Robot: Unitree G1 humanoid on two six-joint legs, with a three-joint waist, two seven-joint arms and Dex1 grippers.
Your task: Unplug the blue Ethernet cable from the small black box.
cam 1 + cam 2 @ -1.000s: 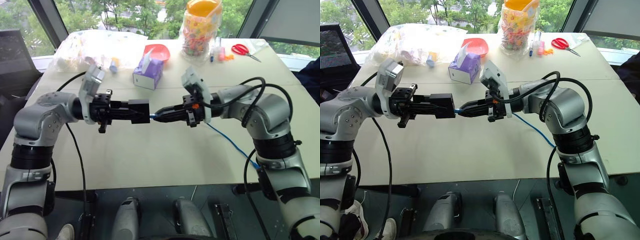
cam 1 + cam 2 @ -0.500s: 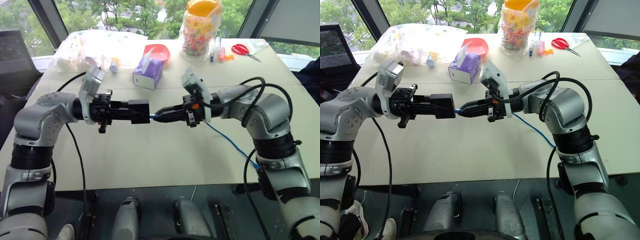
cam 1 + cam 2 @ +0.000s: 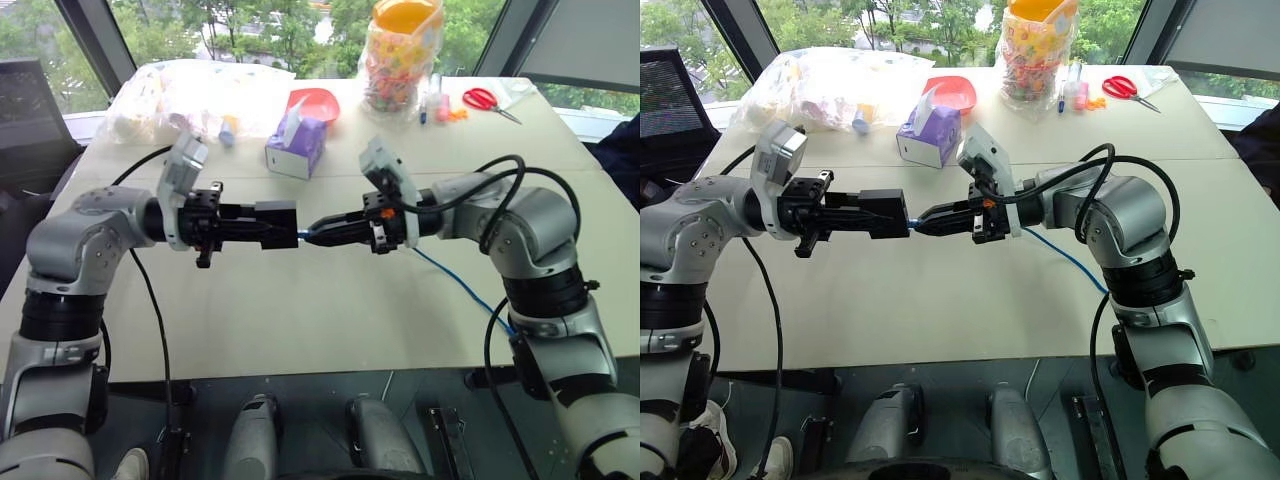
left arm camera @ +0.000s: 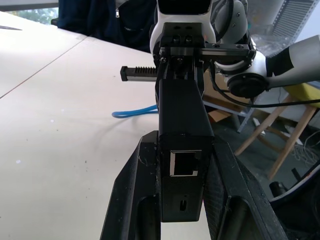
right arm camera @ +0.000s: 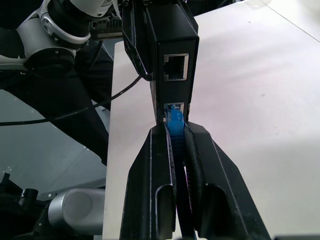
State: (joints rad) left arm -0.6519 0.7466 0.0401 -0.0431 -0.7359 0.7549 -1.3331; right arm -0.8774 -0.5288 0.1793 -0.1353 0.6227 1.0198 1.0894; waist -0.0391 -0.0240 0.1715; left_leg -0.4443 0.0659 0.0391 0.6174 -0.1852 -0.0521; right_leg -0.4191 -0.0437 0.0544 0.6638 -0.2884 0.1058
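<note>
Above the bench [image 3: 300, 320], your left tool [image 3: 268, 224] is clenched on the small black box [image 3: 277, 222], held level in the air with its ported face turned toward the other arm. Directly opposite, your right tool [image 5: 179, 150] is clamped on the blue Ethernet cable [image 5: 175, 121] just behind its plug, which looks still seated in the lower of the box's two ports; the upper port, just past the plug, stands empty. From the right tool the cable trails back and down across the bench [image 3: 460, 288] toward its near edge.

You are at the extraction step: both grips are set and the plug is not yet out. The next move likely calls for a straight pull away from the box, along the port's axis, while the left tool holds firm; if the latch tab is not pressed down, the plug may resist.
</note>
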